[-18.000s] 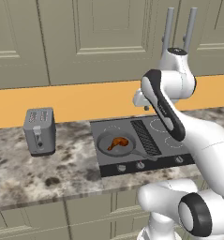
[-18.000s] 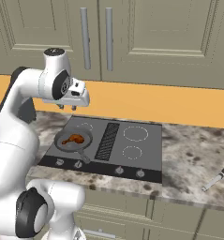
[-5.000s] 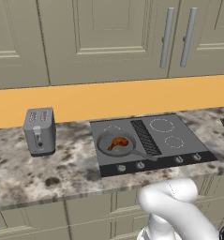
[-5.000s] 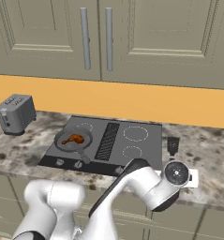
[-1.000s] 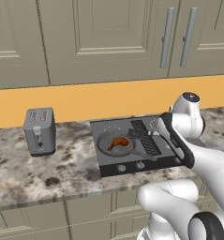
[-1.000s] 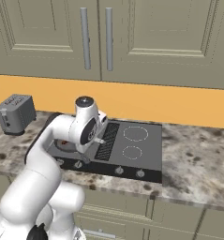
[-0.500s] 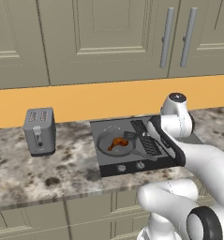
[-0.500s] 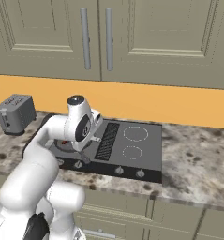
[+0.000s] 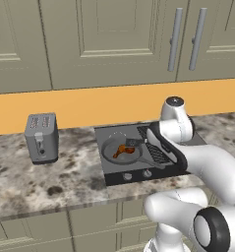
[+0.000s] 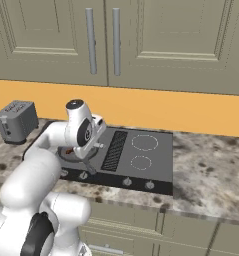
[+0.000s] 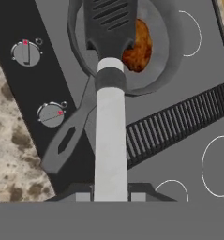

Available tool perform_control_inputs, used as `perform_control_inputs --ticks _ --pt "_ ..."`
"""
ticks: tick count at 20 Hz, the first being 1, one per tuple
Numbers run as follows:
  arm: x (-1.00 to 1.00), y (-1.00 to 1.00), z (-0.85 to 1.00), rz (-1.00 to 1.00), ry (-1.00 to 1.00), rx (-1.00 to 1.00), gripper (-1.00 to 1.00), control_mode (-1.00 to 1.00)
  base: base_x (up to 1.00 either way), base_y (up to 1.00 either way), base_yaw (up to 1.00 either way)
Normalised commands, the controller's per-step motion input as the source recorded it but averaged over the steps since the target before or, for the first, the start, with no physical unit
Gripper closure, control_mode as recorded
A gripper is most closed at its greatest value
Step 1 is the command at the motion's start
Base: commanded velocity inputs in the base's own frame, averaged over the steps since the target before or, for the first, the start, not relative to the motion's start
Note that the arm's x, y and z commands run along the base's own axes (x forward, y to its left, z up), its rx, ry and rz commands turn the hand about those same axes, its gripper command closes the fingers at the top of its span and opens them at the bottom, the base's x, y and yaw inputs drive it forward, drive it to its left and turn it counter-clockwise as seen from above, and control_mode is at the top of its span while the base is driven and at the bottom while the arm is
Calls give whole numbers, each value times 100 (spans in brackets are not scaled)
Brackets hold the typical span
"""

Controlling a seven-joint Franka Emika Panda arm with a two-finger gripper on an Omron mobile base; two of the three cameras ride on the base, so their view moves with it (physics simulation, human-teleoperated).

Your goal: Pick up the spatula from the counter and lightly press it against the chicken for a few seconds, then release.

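Note:
My gripper (image 11: 111,194) is shut on the white handle of the spatula (image 11: 110,140). In the hand view its dark slotted head covers the left part of the browned chicken (image 11: 138,46) in the grey pan (image 11: 156,70). I cannot tell whether the head touches the meat. The left base view has the gripper (image 9: 149,141) holding the spatula (image 9: 132,143) out over the chicken (image 9: 121,149), which lies in the pan (image 9: 109,153) on the cooktop's left burner. My arm hides most of the pan in the right base view.
The pan's handle (image 11: 69,136) points toward the cooktop's front edge, beside two knobs (image 11: 51,114). A dark vent grille (image 11: 179,124) runs down the middle of the cooktop (image 9: 188,140). A grey toaster (image 9: 41,138) stands on the granite counter (image 9: 50,177) to the left.
The arm has swung left across the cooktop with the spatula in its grip, and the spatula's head has moved from the counter right of the cooktop to over the chicken in the pan.

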Motion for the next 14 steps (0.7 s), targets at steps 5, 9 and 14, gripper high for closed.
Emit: perform_control_inputs --ticks 5,9,14 --pt "4 0 -7 0 1 -3 100 -100 0 0 0" --pt "0 0 -13 0 0 -3 100 -100 0 0 0" --pt "4 0 -8 1 0 -1 100 -100 0 0 0"
